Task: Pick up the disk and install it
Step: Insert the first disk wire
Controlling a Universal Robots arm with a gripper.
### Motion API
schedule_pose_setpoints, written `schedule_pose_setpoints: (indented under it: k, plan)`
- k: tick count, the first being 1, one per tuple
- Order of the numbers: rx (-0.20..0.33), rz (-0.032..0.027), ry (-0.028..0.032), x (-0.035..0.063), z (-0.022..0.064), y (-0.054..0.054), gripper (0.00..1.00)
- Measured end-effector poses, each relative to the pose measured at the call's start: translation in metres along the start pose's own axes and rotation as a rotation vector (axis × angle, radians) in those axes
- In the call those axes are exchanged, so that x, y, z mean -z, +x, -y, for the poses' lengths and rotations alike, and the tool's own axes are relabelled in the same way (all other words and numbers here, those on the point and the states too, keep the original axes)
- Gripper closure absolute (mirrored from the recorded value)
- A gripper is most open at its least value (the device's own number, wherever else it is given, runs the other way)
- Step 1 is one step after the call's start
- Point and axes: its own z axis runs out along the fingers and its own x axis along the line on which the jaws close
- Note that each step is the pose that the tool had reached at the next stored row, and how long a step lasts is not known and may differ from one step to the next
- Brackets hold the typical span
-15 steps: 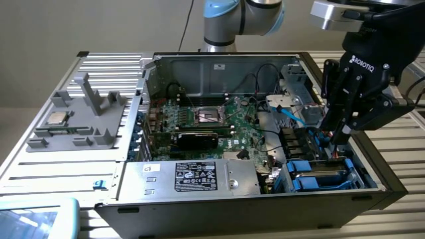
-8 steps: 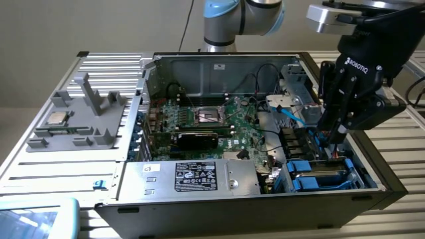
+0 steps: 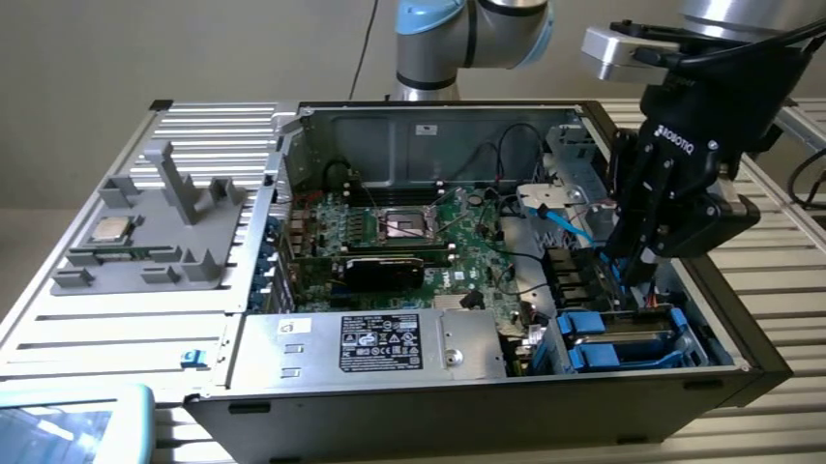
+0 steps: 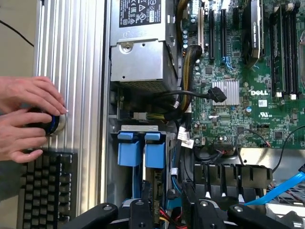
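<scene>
The disk [image 3: 626, 333], a silver-grey drive in a bright blue carrier, sits in the drive bay at the near corner of the open computer case [image 3: 387, 396], on the exterior view's right. In the wrist view its two blue carrier tabs [image 4: 143, 152] stand side by side in the bay. My gripper [image 3: 630, 275] hangs just above the bay, pointing down, apart from the disk. In the wrist view the gripper [image 4: 169, 210] is open, and only wires and the bay show between its black fingers [image 4: 138, 212].
A silver power supply box with a black label [image 3: 374, 343] lies beside the bay. The motherboard [image 3: 413, 237] and loose cables, one light blue [image 3: 568, 227], fill the case. A CPU chip [image 3: 110, 230] rests on a grey fixture. A person's hands [image 4: 26, 114] hold a knob above a keyboard [image 4: 45, 186].
</scene>
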Motion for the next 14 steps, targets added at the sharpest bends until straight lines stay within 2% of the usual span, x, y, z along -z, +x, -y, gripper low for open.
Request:
schedule_pose_setpoints:
  k: [2, 4, 11, 14]
  plan:
    - [-0.007, 0.0007, -0.0092, -0.0018, -0.0001, -0.0008, 0.63]
    - [-0.010, 0.0018, -0.0107, -0.0024, -0.0001, -0.0009, 0.63]
    - [-0.016, 0.0212, -0.0126, -0.0053, 0.0003, 0.0022, 0.63]
    - [-0.018, 0.0358, -0.0137, -0.0066, 0.0005, 0.0062, 0.63]
